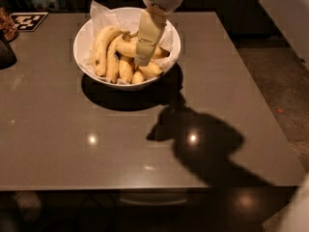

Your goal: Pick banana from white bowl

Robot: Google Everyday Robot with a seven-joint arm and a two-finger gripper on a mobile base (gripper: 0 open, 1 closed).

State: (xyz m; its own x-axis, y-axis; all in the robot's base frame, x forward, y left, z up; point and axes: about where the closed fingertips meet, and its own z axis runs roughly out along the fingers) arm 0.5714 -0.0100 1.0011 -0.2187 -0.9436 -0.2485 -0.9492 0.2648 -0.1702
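The white bowl (84, 40), lined with crinkled white paper, stands at the back middle of the brown table (145, 144). It holds several yellow bananas. The long banana (123, 46) lies crosswise on top of the others, and its middle is hidden behind my gripper. My gripper (142, 60) hangs over the right half of the bowl, pointing down, with its tip just above or at the crosswise banana. I cannot tell whether it touches the fruit.
A dark object (5, 52) sits at the table's left edge, with a black-and-white marker tag (29, 20) behind it. The table's right edge drops to a speckled floor (285, 91). The arm's shadow falls across the table's middle right.
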